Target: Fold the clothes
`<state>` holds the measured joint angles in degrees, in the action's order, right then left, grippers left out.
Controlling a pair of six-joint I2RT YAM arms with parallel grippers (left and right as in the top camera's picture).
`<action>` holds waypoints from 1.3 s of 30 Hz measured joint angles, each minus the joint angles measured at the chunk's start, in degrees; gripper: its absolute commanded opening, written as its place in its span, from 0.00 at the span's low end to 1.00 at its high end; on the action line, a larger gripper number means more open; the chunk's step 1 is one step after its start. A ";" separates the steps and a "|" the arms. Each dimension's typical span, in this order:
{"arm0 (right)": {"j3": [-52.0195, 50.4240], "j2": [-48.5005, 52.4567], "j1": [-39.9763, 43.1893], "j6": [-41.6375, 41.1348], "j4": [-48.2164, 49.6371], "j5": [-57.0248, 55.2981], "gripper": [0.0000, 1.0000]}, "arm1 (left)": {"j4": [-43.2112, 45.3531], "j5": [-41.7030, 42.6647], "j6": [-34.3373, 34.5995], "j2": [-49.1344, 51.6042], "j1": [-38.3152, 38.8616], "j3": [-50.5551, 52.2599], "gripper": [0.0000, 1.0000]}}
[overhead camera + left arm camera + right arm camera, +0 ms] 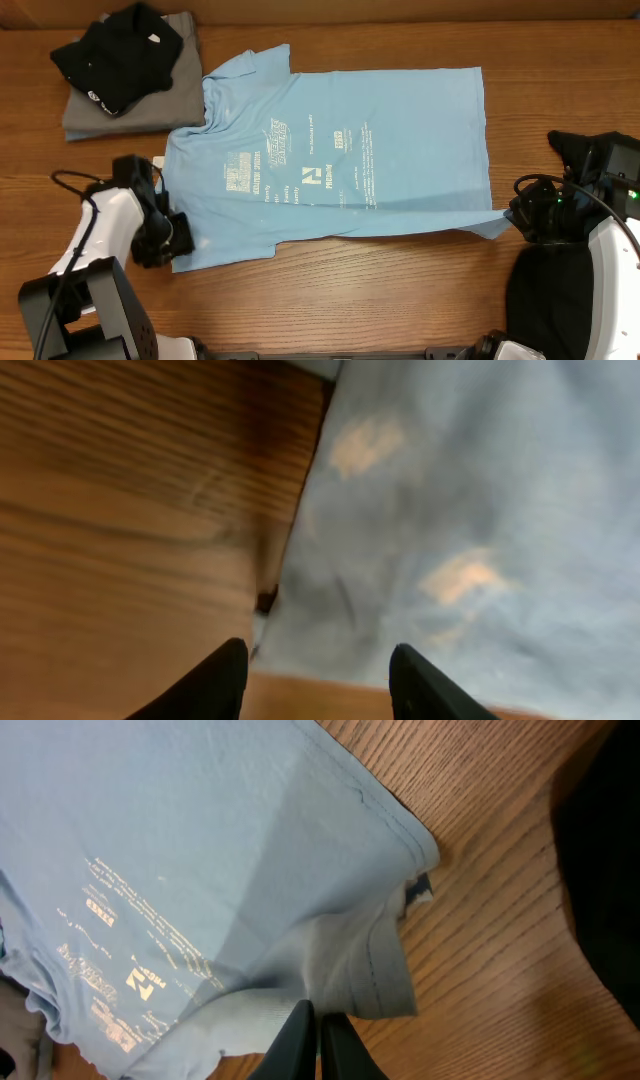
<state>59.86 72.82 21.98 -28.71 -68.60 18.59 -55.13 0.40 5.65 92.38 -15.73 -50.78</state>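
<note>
Left gripper (318, 655): fingers apart, above the blue T-shirt's (340, 150) near-left corner.
Right gripper (312, 1025): fingers together, pinching the shirt's near-right hem corner.
Blue T-shirt: spread flat, print up, at the table (350, 290) centre.
Folded pile (125, 70): black on grey, far-left corner.

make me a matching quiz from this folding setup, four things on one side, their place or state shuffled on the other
1 blue t-shirt
2 black garment
3 left gripper
4 right gripper

a open over the shirt's edge
b spread flat, print up
c shut, pinching a shirt corner
d lying on the grey garment

Pairs: 1-b, 2-d, 3-a, 4-c
</note>
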 measured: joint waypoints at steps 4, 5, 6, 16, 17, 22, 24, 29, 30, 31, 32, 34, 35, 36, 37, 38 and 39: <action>0.00 0.02 0.00 0.00 0.04 0.02 0.05 | 6.36 -0.17 0.33 0.00 0.00 4.85 0.18; 0.00 0.02 0.00 0.00 0.07 0.02 0.05 | 7.04 -0.22 0.28 -0.26 0.00 5.14 0.07; 0.00 0.04 0.00 0.00 0.07 0.04 0.05 | 7.26 -0.44 0.33 -0.55 0.00 5.42 0.04; 0.00 0.07 0.00 -0.87 0.26 0.00 0.05 | -1.55 -1.03 0.39 -0.48 -0.02 2.89 0.04; 0.00 0.07 0.00 -0.85 0.28 0.00 0.05 | -3.82 -1.01 0.39 -0.44 -0.02 1.27 0.04; 0.00 0.07 0.00 -0.81 -0.46 -0.20 0.05 | -13.86 -0.96 0.39 -0.44 -0.02 -10.19 0.04; 0.00 0.07 0.00 -0.57 -0.39 -0.15 0.04 | -17.18 -0.98 0.39 -0.46 -0.02 -14.43 0.04; 0.00 0.11 0.00 1.16 1.99 1.01 0.04 | -21.16 -1.01 0.37 -0.44 -0.02 -21.11 0.04; 0.00 0.11 0.00 1.33 2.71 1.18 0.04 | -21.40 -1.01 0.37 -0.44 -0.02 -22.10 0.04; 0.00 0.11 0.00 1.60 3.82 1.33 0.05 | -21.33 -1.01 0.37 -0.44 -0.02 -23.04 0.04; 0.00 0.11 0.00 1.75 5.49 1.57 0.04 | -21.07 -1.01 0.37 -0.44 -0.02 -23.71 0.04; 0.00 0.11 0.00 1.79 7.67 1.73 0.04 | -20.02 -1.01 0.37 -0.44 -0.02 -24.48 0.04; 0.00 0.11 0.00 1.70 9.07 1.84 0.04 | -19.28 -1.01 0.37 -0.44 -0.02 -24.59 0.04; 0.00 0.11 0.00 1.51 10.34 2.01 0.04 | -18.58 -0.98 0.35 -0.44 -0.02 -24.59 0.04; 0.00 0.11 0.00 1.25 11.54 2.05 0.04 | -17.62 -0.94 0.37 -0.44 0.00 -24.59 0.04; 0.00 0.11 0.00 1.01 12.22 2.14 0.04 | -16.81 -0.79 0.35 -0.44 -0.02 -24.59 0.04; 0.00 0.11 0.00 0.52 12.98 2.21 0.04 | -15.61 -0.61 0.37 -0.44 -0.02 -24.61 0.04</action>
<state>59.86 72.93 21.98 -28.18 -55.61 20.80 -70.74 -0.21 6.02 91.94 -15.75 -75.40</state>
